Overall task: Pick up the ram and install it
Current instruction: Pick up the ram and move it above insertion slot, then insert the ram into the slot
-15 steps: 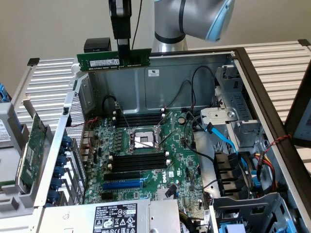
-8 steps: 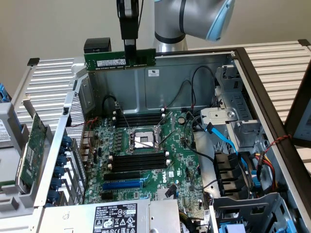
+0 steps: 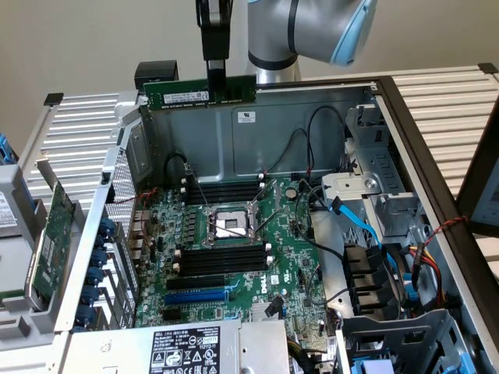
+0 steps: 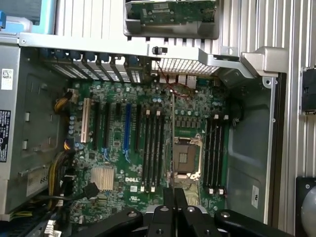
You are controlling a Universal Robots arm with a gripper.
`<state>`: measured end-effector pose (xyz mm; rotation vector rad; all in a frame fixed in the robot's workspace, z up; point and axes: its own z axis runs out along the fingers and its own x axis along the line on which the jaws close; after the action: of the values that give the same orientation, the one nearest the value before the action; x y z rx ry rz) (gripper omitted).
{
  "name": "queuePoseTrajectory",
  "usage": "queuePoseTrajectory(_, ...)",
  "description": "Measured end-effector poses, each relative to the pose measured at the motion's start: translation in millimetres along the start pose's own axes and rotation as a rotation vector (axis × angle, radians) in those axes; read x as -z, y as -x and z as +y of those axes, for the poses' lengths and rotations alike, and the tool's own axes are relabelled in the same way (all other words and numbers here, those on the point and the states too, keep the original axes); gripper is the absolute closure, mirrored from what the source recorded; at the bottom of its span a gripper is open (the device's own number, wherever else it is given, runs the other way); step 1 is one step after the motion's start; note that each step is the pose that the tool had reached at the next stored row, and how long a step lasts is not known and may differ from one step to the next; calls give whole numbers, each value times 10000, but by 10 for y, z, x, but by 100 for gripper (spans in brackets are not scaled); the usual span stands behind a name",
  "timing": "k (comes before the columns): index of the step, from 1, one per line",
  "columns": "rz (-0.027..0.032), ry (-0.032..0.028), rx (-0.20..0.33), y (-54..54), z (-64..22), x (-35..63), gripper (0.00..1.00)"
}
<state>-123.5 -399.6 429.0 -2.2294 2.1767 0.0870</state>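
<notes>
Gripper (image 3: 216, 81) jaws pinched on the ram (image 3: 183, 93), top centre of exterior view, label face showing. Wrist view: edge-on, by the CPU socket (image 4: 186, 157) on the motherboard (image 4: 118, 148)

- Our arm (image 3: 312, 31) reaches in from above, wrist turned downward.
- Our claw (image 3: 216, 87) points straight down — fingers pinched tight on the ram (image 3: 175, 93).

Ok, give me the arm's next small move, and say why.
Probably lower the ram toward the memory slots beside the processor socket. The pincer is shut on the stick's upper edge, holding it level, high above the open case. In the wrist view its edge runs parallel to the slots, so descent rather than turning seems called for.
</notes>
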Motion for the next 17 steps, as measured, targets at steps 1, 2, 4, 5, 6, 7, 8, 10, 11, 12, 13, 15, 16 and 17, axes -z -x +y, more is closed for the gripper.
queuePoseTrajectory(1,-2,-7,1,11,-8,-3,88)
queuePoseTrajectory(2,-3,-9,3,22,-20,-7,88)
queuePoseTrajectory(4,-7,-16,1,42,-44,-17,88)
queuePoseTrajectory(5,-11,-18,1,50,-58,-22,88)
queuePoseTrajectory(6,-15,-19,1,57,-73,-28,88)
queuePoseTrajectory(7,-20,-20,2,64,-90,-34,88)
queuePoseTrajectory(8,-26,-21,2,70,-103,-40,88)
queuePoseTrajectory(10,-32,-21,0,86,-131,-55,88)
queuePoseTrajectory(11,-33,-21,-1,93,-146,-64,88)
queuePoseTrajectory(12,-34,-20,-4,100,-158,-75,88)
queuePoseTrajectory(13,-33,-21,-18,106,-163,-88,88)
queuePoseTrajectory(15,-33,-23,-59,120,-165,-121,88)
queuePoseTrajectory(16,-36,-27,-98,121,-166,-139,88)
queuePoseTrajectory(17,-36,-29,-144,120,-166,-154,88)
